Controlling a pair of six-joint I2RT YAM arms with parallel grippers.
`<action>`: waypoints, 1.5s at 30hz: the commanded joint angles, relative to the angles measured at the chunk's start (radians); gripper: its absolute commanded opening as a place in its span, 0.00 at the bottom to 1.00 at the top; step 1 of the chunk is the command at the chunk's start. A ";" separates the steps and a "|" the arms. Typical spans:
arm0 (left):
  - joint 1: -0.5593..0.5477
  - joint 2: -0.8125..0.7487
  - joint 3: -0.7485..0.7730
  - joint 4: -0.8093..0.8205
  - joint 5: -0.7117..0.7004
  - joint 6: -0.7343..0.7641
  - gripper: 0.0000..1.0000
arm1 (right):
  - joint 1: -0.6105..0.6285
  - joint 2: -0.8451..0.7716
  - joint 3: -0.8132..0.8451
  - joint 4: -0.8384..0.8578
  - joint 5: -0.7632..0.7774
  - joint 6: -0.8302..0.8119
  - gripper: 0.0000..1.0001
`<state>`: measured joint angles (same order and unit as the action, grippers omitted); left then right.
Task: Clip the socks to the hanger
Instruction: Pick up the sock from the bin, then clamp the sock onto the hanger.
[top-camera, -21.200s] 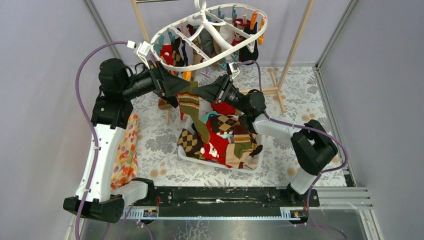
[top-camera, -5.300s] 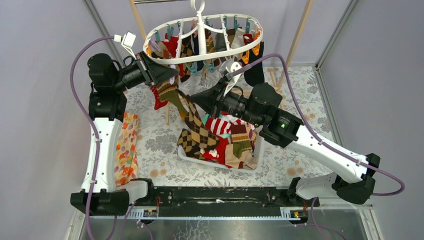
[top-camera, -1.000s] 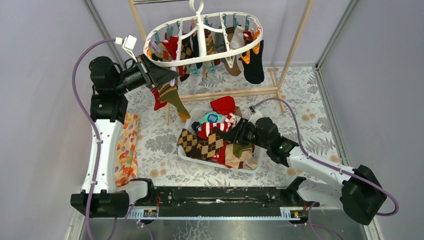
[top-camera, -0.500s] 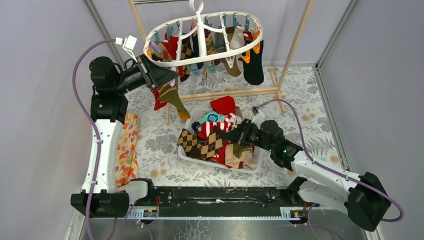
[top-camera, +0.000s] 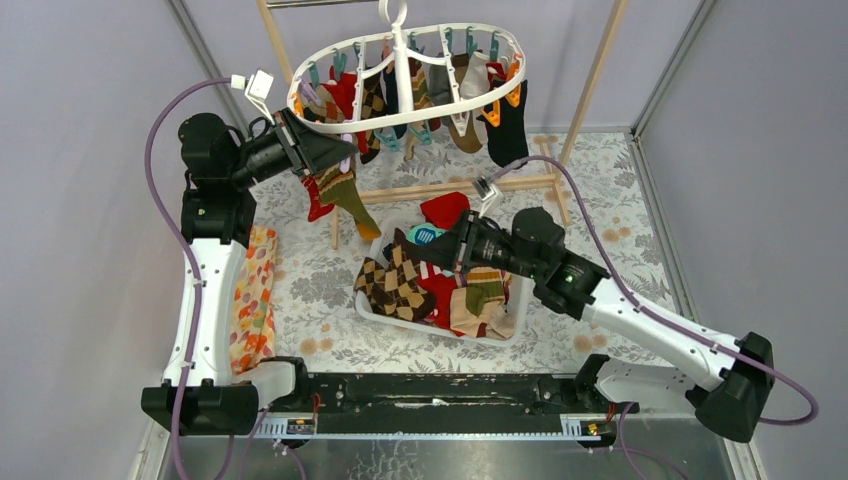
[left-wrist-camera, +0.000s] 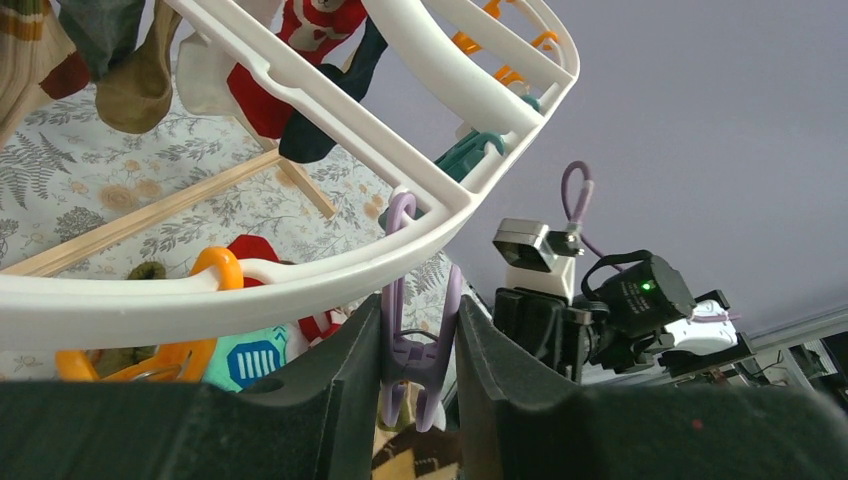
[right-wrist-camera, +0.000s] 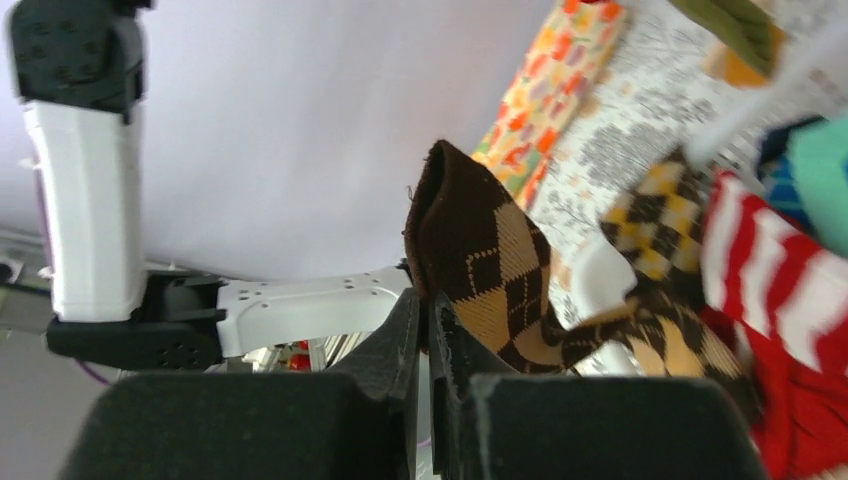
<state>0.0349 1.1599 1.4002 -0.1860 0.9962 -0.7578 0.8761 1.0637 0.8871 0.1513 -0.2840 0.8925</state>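
The white oval hanger (top-camera: 330, 62) hangs at the back with several socks clipped to it, among them a dark one (top-camera: 507, 128). My left gripper (top-camera: 345, 150) is at its left rim, shut on a purple clip (left-wrist-camera: 418, 350) that dangles under the hanger's rim (left-wrist-camera: 300, 270). My right gripper (top-camera: 422, 256) is over the basket, shut on the end of a brown argyle sock (right-wrist-camera: 480, 250). The rest of that sock (top-camera: 395, 285) trails down into the pile of mixed socks (top-camera: 470, 300). An olive and red striped sock (top-camera: 345, 195) hangs below my left gripper.
The white rectangular basket (top-camera: 372, 308) sits mid-table with the sock pile in it. The light wooden pole frame (top-camera: 450, 187) stands behind it and carries the hanger. An orange floral cloth (top-camera: 250, 300) lies by the left arm. Walls close both sides.
My right gripper has risen from the basket and moved left, pulling the brown argyle sock's end up with it. My left gripper has stayed on the purple clip.
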 joint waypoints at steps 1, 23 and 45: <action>0.010 -0.026 -0.014 0.050 0.048 -0.032 0.00 | 0.046 0.084 0.113 0.159 -0.083 -0.094 0.00; 0.011 -0.034 -0.118 0.332 0.136 -0.245 0.00 | -0.087 0.585 0.410 0.918 -0.423 0.101 0.00; 0.010 -0.030 -0.107 0.331 0.162 -0.245 0.00 | -0.115 0.669 0.508 0.979 -0.466 0.166 0.00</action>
<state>0.0414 1.1500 1.2873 0.1200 1.0977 -0.9958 0.7776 1.7496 1.3659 1.0344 -0.7845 1.0527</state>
